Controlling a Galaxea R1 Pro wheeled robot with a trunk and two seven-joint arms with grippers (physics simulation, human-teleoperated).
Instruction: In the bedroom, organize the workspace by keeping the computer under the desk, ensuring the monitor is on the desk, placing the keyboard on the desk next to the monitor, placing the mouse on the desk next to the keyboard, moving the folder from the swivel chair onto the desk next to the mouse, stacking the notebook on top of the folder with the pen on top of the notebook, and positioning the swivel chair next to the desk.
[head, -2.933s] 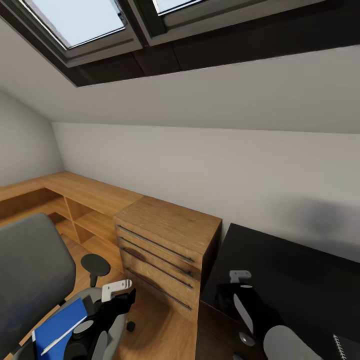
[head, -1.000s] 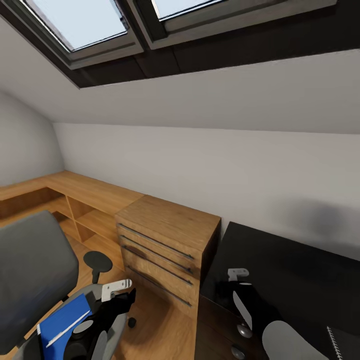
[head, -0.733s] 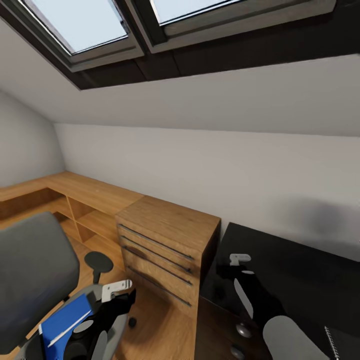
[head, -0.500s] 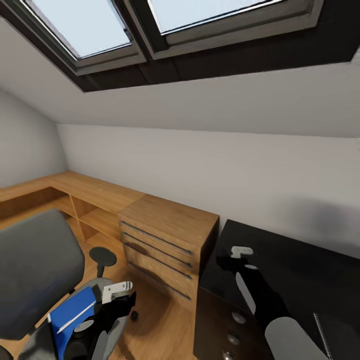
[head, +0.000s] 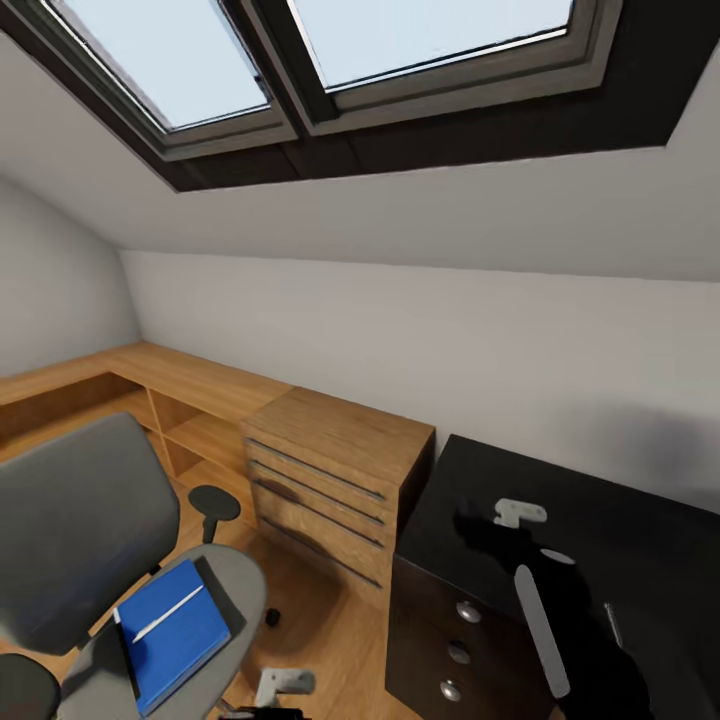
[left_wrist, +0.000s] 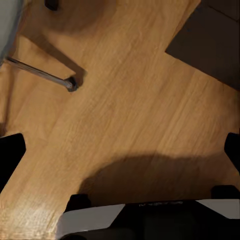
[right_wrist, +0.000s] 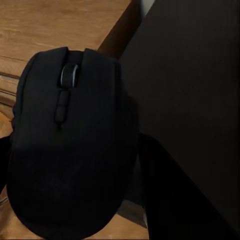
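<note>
The grey swivel chair (head: 75, 520) stands at lower left, apart from the black desk (head: 560, 500) at right. On its seat lies the blue folder (head: 172, 635) with the pale pen (head: 168, 613) on top. My right gripper (head: 478, 525) hovers over the desk's near left corner, shut on the black mouse (right_wrist: 70, 145); in the right wrist view the mouse sits between the dark fingers (right_wrist: 165, 192) above the desk (right_wrist: 200, 75). My left gripper (head: 262, 703) hangs beside the chair, open over bare floor (left_wrist: 120, 150). Computer, monitor and keyboard are out of view; the notebook lies on the desk, partly hidden by my right arm.
A light wood chest of drawers (head: 330, 470) stands between chair and desk, with low wood shelving (head: 150, 385) along the wall. The desk's drawer unit with silver knobs (head: 458, 652) faces me. A chair leg with a castor (left_wrist: 70, 84) lies near my left gripper. Roof windows (head: 400, 40) slope overhead.
The head camera has shifted, showing more of the window and the chair seat. My left arm has drawn back from the seat, still well above the floor. The right gripper still holds the mouse over the desk.
</note>
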